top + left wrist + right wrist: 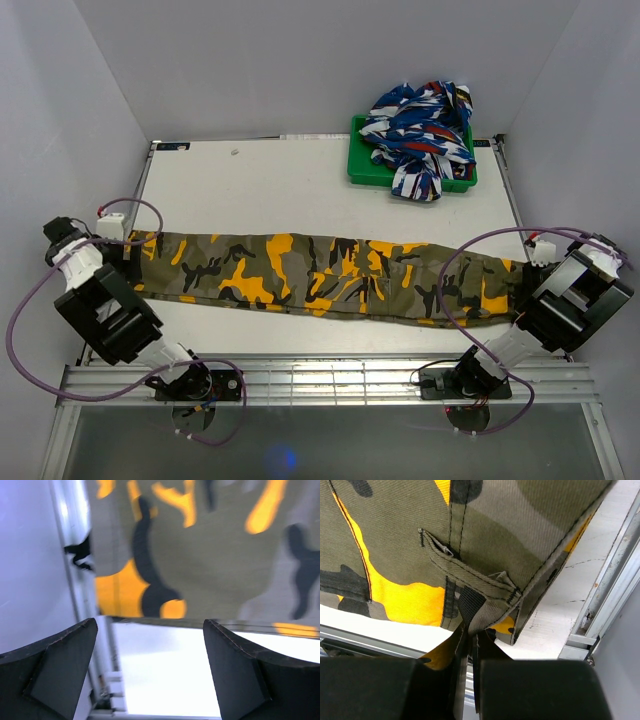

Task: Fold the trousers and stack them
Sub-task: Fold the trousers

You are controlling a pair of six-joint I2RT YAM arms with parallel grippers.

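trousers [300, 272] lay flat across table [300, 190] | right gripper [469, 630] clenched on their corner | left gripper [150, 625] stood released near other end

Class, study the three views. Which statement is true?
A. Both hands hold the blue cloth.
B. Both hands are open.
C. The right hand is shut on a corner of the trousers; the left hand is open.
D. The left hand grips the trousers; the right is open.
C: the right hand pinches a corner of the trousers, while the left hand gapes, nothing between its fingers.
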